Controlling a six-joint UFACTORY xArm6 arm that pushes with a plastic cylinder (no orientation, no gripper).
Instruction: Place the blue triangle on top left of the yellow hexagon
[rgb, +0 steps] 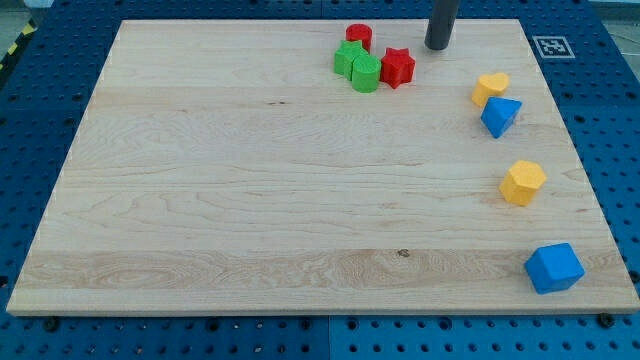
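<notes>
The blue triangle (500, 116) lies near the board's right edge, touching a yellow heart-like block (490, 88) just above it. The yellow hexagon (523, 183) lies lower on the right, below and slightly right of the triangle, with a gap between them. My tip (437, 47) stands near the view's top, up and to the left of the blue triangle, apart from every block.
A cluster at the top centre holds a red cylinder (359, 37), a green star (349, 58), a green cylinder (366, 74) and a red star (398, 67). A blue cube (554, 268) sits at the bottom right corner. The wooden board (250, 190) lies on a blue pegboard.
</notes>
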